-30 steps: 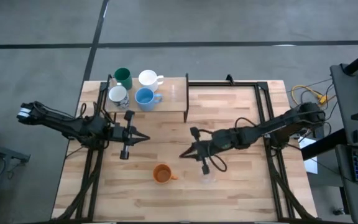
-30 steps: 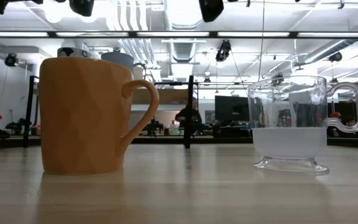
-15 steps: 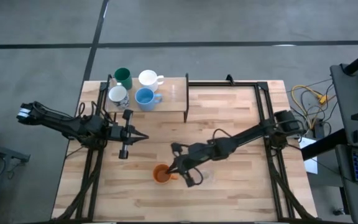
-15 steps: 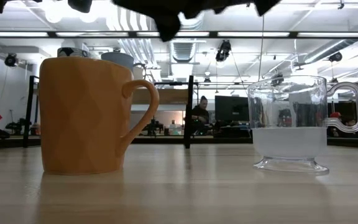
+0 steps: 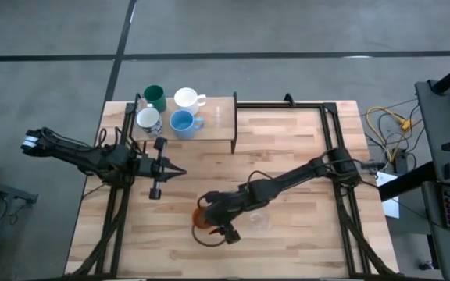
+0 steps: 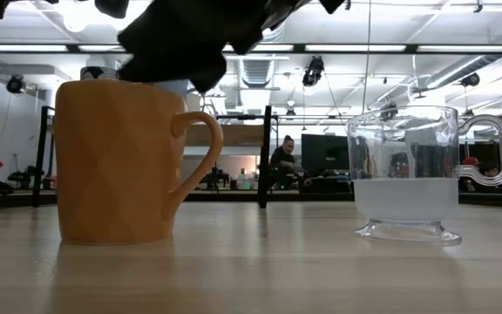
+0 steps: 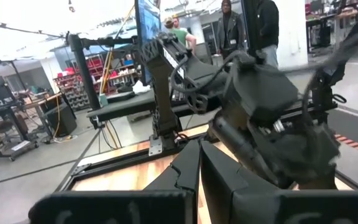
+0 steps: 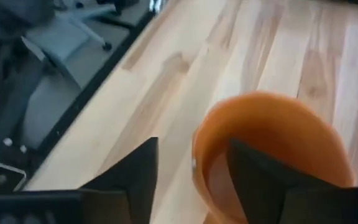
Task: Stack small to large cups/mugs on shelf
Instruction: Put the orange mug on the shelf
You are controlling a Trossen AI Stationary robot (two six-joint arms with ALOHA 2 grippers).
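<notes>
The right gripper [image 8: 188,171] is spread open astride the rim of the faceted orange mug [image 8: 272,155], beside the clear cup [image 6: 405,174]. The left gripper [image 5: 180,172] waits clenched near the shelf [image 5: 217,125].

Right arm stretched low across the desk, right hand [image 5: 207,222] with fingers [image 8: 263,180] spread apart, left arm waiting, left hand [image 5: 180,173] closed

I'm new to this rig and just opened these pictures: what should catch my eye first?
The right gripper at the table's near middle, fingers open astride the orange mug's rim. A clear cup stands beside it. Four cups crowd the shelf at the far left.
</notes>
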